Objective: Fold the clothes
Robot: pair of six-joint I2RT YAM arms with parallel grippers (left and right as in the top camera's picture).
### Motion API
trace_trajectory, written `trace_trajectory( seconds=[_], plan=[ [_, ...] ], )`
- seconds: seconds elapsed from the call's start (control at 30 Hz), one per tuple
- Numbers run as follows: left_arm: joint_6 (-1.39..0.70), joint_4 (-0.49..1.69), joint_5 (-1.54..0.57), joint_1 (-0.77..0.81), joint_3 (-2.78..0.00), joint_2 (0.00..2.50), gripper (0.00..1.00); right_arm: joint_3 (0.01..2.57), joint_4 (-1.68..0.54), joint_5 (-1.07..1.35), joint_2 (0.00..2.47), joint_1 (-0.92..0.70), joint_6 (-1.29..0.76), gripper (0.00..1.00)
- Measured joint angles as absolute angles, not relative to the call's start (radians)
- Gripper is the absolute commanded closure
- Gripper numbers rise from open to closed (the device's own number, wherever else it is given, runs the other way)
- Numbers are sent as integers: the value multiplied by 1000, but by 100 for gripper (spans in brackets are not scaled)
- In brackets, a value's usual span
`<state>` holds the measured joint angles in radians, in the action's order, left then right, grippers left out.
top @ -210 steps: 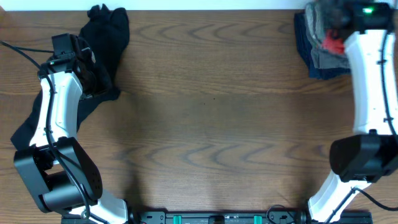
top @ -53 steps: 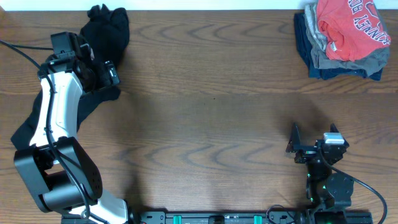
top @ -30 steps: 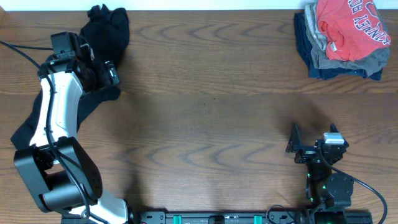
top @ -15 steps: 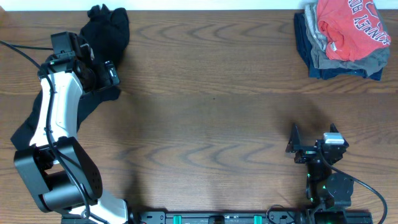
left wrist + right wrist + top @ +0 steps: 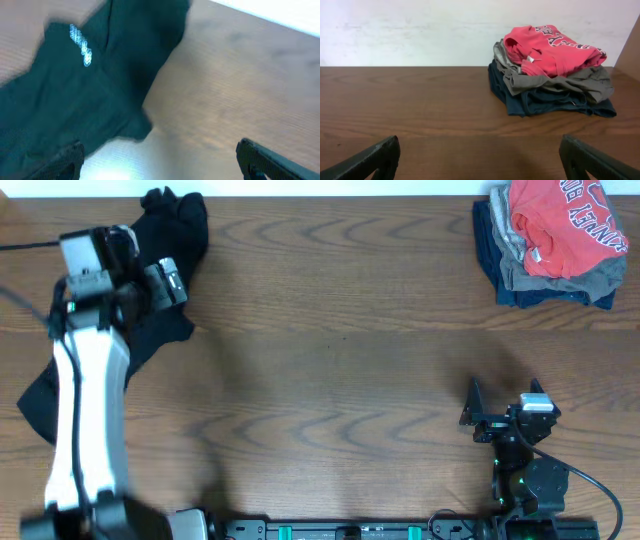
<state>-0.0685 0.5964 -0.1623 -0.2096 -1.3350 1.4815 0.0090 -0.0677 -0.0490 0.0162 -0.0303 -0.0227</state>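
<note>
A black top (image 5: pixel 176 232) lies crumpled at the table's far left; the left wrist view shows its dark cloth (image 5: pixel 75 100) and small white logo (image 5: pixel 80 46). My left gripper (image 5: pixel 166 281) hovers open over its right edge, and from the wrist (image 5: pixel 161 161) black cloth and bare wood lie between the fingers. At the far right corner sits a stack: an orange-red T-shirt (image 5: pixel 562 222) (image 5: pixel 551 49) on a grey piece (image 5: pixel 560 280) (image 5: pixel 560 82) on a navy piece (image 5: pixel 505 285) (image 5: pixel 545 104). My right gripper (image 5: pixel 505 393) (image 5: pixel 480 161) stands open and empty near the front edge.
The wooden table (image 5: pixel 340 370) spreads between the two piles. A white wall (image 5: pixel 420 30) rises behind the far edge. The arms' base rail (image 5: pixel 350 530) runs along the front edge.
My left arm has shifted left and risen off the black top, blurred with motion, jaws now open. The right arm has drawn back from the stack toward the front edge; both piles have not moved.
</note>
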Motion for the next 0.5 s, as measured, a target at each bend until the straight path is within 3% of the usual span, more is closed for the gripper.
trace_trajectory(
  seconds=[0.5],
  plan=[
    [-13,125,-264,-196,-693,840,2,9,-68,-47,12,-34,-23,1]
  ],
)
